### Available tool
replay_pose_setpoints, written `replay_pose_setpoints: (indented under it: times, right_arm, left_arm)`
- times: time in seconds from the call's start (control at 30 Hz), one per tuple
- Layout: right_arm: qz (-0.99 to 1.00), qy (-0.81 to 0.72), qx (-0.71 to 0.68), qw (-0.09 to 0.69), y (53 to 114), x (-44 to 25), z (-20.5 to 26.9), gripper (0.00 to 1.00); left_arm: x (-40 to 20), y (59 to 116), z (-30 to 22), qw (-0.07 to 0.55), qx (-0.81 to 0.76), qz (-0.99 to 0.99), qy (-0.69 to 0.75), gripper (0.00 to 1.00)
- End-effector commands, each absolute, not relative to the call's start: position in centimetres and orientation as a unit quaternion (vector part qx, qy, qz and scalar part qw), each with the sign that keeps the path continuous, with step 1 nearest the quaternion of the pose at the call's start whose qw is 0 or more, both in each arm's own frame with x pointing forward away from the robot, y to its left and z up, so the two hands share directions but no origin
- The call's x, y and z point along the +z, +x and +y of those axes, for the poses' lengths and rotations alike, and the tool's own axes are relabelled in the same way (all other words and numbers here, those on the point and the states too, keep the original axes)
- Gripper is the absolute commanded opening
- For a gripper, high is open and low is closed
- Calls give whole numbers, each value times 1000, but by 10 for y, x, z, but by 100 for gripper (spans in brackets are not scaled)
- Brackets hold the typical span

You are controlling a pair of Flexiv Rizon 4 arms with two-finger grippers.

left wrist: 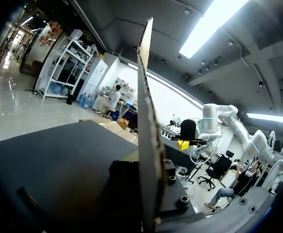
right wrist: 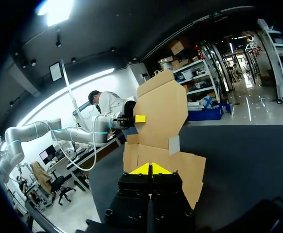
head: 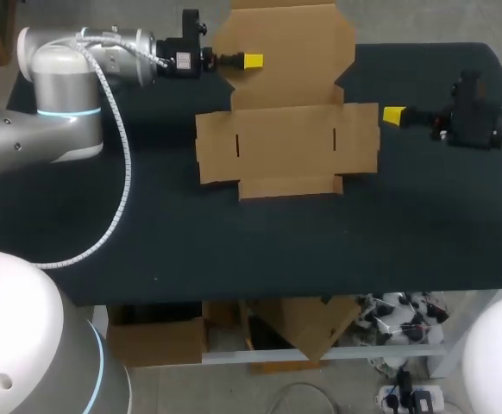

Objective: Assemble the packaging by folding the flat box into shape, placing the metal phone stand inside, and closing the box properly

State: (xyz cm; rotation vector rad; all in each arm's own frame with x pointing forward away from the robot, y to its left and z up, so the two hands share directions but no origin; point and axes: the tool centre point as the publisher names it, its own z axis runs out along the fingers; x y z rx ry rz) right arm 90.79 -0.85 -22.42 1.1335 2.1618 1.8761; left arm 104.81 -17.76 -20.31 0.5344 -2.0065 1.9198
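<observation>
A flat brown cardboard box (head: 285, 151) lies unfolded on the black table. Its far panel (head: 294, 52) stands raised. My left gripper (head: 251, 60) is shut on that panel's left edge. In the left wrist view the panel (left wrist: 149, 121) rises edge-on from between the fingers, and it hides the yellow tips. My right gripper (head: 393, 115) hovers just right of the box's right flap, shut and holding nothing. In the right wrist view its tips (right wrist: 150, 169) meet in front of the box (right wrist: 180, 165), with the raised panel (right wrist: 163, 116) and the left gripper (right wrist: 140, 118) beyond. No metal phone stand shows in any view.
The black table top (head: 234, 250) stretches wide between the box and the near edge. Its right end (head: 484, 60) lies behind my right arm.
</observation>
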Motion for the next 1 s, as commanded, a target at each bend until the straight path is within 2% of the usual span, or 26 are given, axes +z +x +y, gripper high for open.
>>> replay_pose_setpoints:
  times: [0.03, 0.47, 0.57, 1.0]
  right_arm:
    - [702, 370, 608, 35, 905, -223, -8, 0]
    - [709, 354, 607, 61, 884, -217, -7, 0]
    - [710, 347, 609, 67, 873, -218, -12, 0]
    - [721, 324, 605, 97, 837, -226, -18, 0]
  left_arm:
    - [-203, 1049, -177, 157, 671, -700, 186, 0]
    - [-203, 1049, -177, 157, 671, -700, 186, 0]
    - [-203, 1043, -179, 134, 669, -710, 172, 0]
    - [-187, 1013, -183, 109, 674, -716, 145, 0]
